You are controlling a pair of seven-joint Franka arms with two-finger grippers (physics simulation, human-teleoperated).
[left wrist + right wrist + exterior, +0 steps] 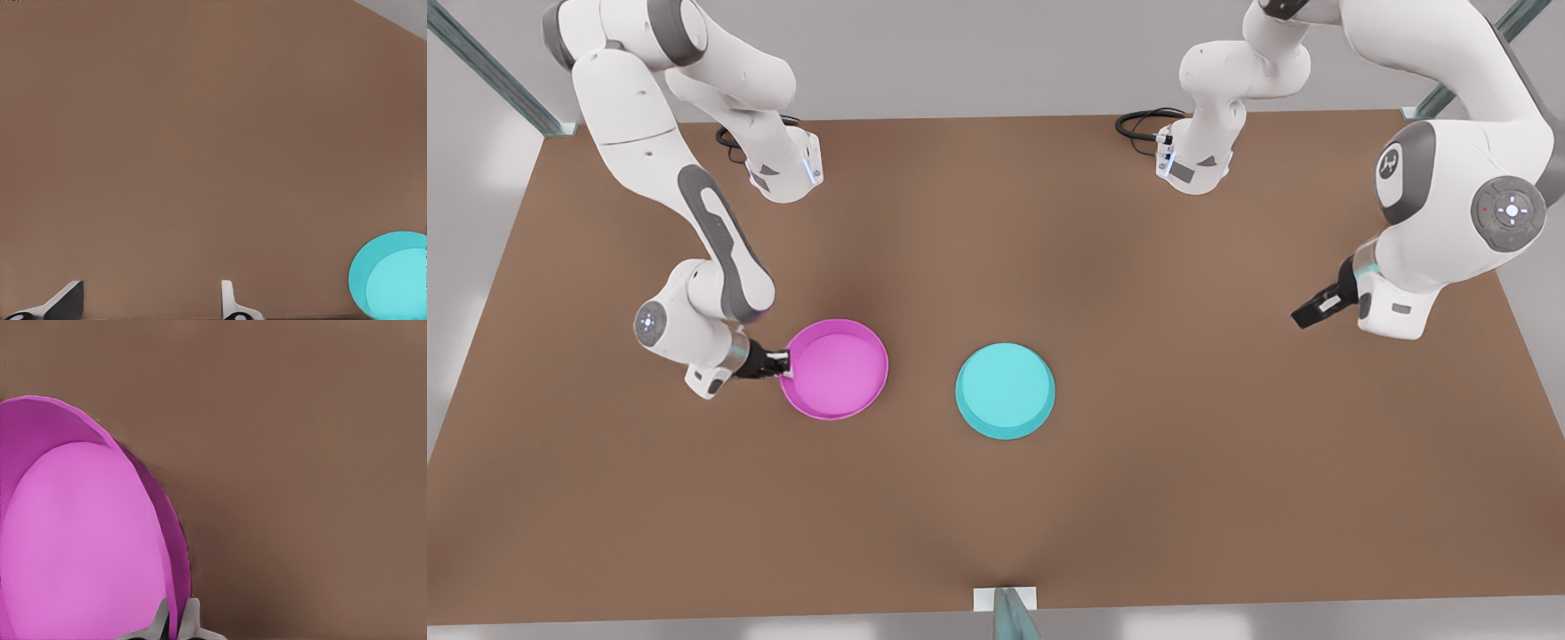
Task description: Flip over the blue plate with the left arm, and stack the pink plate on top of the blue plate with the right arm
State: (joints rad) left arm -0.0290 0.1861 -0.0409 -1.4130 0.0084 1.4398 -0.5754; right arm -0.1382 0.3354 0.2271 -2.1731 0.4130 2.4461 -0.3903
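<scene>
The pink plate (834, 369) sits hollow side up on the front view's left of the brown table (1138, 498). My right gripper (783, 363) is shut on its rim at the edge farthest from the blue plate. In the right wrist view the fingertips (162, 618) pinch the rim of the pink plate (80, 547). The blue plate (1005, 391) lies flat near the table's middle, apparently base up, apart from the pink one. My left gripper (1302, 317) hangs open far off on the front view's right, holding nothing. The left wrist view has the left gripper (150, 297) over bare table, with the blue plate (393, 277) off to one side.
Black cable loops (1141, 123) lie by the arm bases at the table's back edge. Metal frame posts (489, 67) stand at the back corners. A small bracket (1005, 603) sits at the middle of the front edge.
</scene>
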